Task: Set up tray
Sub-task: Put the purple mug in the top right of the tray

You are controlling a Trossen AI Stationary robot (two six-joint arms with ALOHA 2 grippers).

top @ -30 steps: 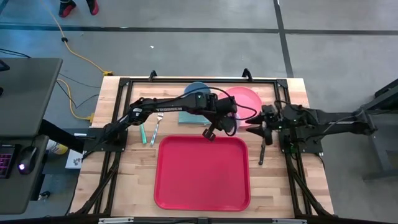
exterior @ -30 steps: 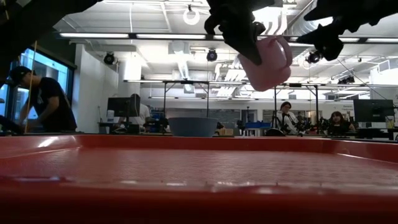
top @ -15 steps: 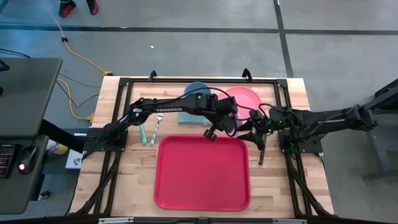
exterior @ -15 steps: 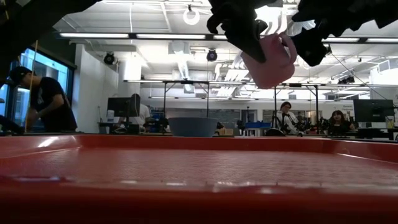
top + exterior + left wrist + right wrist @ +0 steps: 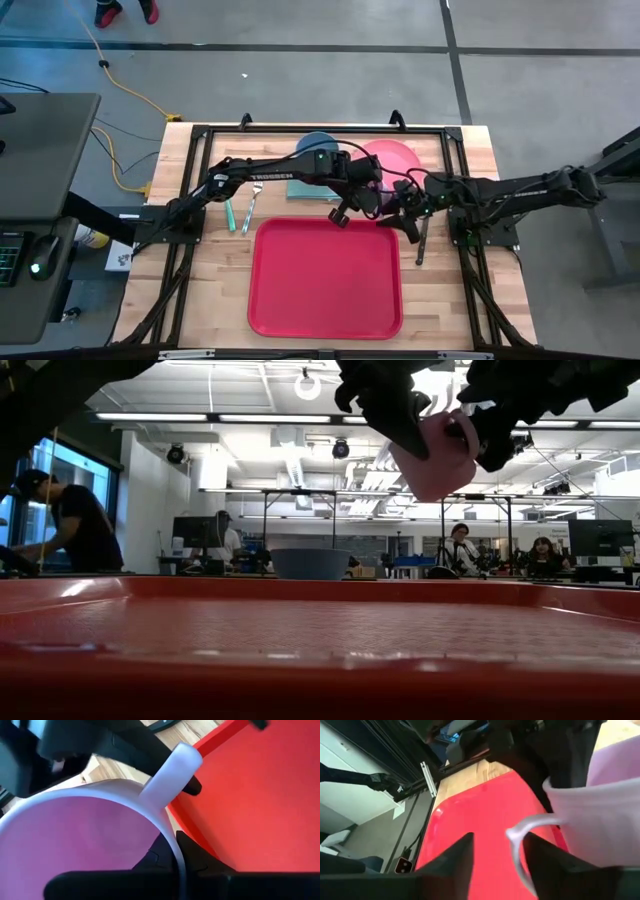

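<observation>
L gripper (image 5: 385, 405) clamped on pink mug (image 5: 435, 455) rim above tray (image 5: 325, 278). R gripper (image 5: 495, 851) fingers apart, straddling handle (image 5: 520, 837). Advice: R pinches handle squarely before L lets go.

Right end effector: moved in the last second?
Yes. In the high view the right end effector moved left, from beside the tray's right edge to its top-right corner, reaching the pink mug.

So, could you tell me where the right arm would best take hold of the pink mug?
Probably by its handle. The left gripper is shut on the pink mug rim, holding it above the tray, and the handle loop juts toward the right gripper, whose fingers already straddle it.
</observation>
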